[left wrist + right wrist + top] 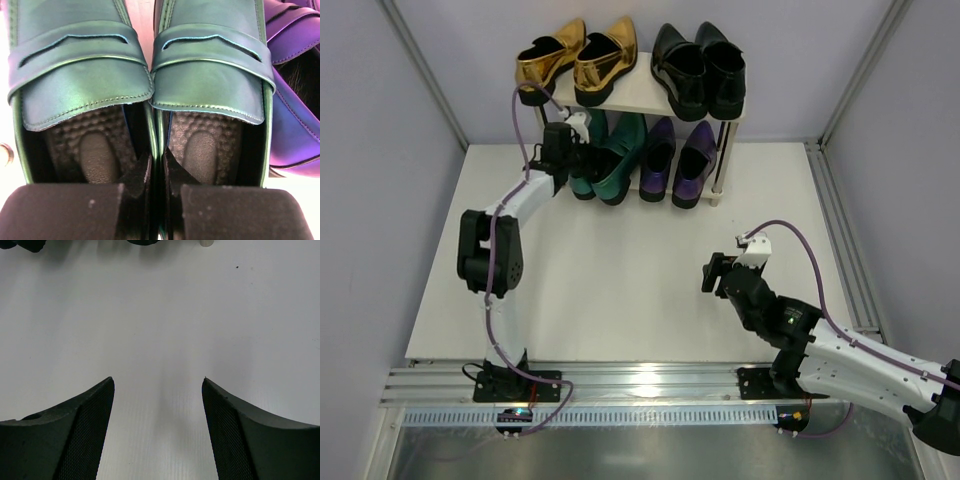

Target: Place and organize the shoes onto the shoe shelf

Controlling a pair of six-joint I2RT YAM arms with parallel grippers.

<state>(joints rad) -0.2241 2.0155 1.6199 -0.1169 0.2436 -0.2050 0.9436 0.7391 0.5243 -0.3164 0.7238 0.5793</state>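
Observation:
The shoe shelf [645, 88] stands at the back of the table. The gold pair [575, 55] and the black pair [700, 65] sit on its top board. The purple pair [675, 165] sits on the lower tier at the right, and the teal pair [618, 165] on the lower tier at the left, heels toward me. My left gripper [582, 150] is shut on the two touching inner walls of the teal pair [210, 65], one finger [137, 172] inside each shoe. My right gripper [718, 272] is open and empty over the bare table [160, 315].
The purple shoe [295, 100] lies right next to the teal pair. A shelf post [720, 170] stands at the rack's front right, and its foot shows in the right wrist view [207, 242]. Frame rails run along both sides and the near edge.

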